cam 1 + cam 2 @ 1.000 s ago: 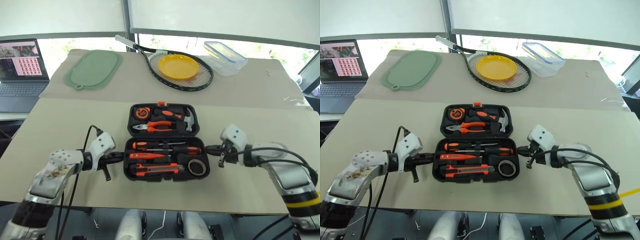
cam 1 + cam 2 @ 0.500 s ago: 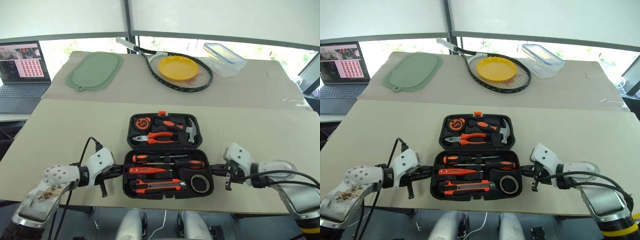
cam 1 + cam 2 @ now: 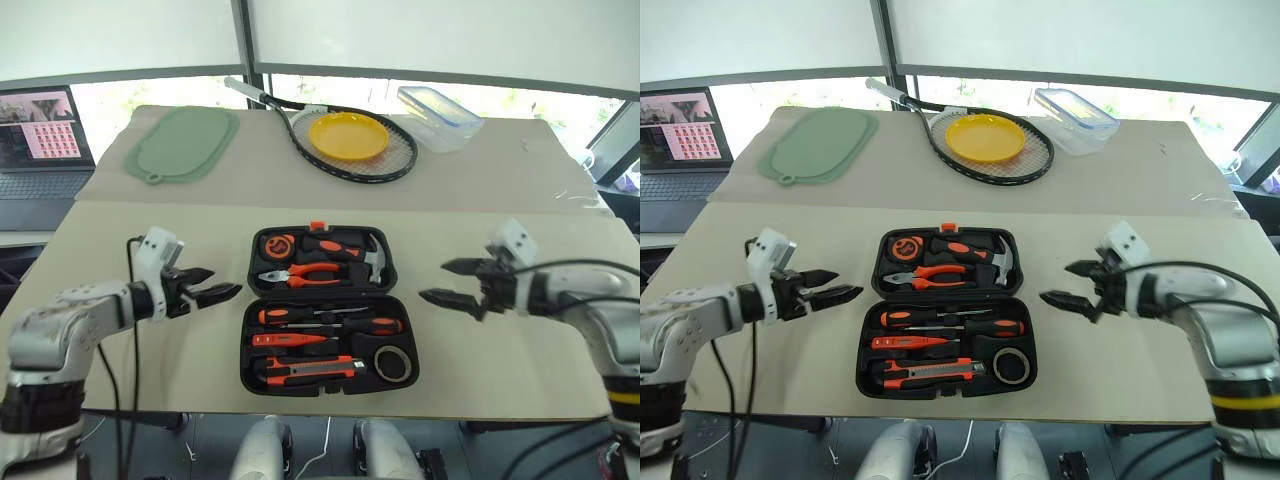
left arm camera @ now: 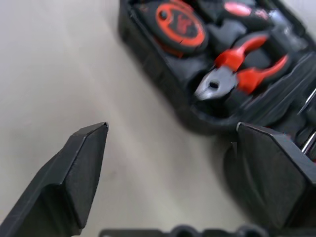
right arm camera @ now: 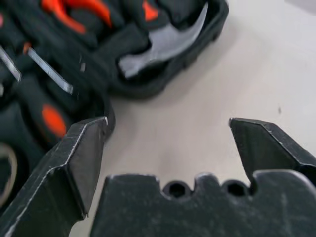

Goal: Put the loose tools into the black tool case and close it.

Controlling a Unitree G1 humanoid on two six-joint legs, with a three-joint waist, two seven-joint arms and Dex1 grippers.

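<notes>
Left eye view: tabletop seen; black tool case laid open at centre, tools seated in recesses. Left claw and right claw spread wide, nothing gripped, flanking case. Far half judged best lifted evenly from both sides, then pressed shut.

The beige table carries the open case, lying between the left gripper and the right gripper. Beyond both grippers, on the far table, lie a green mat, a racket and a clear box.
</notes>
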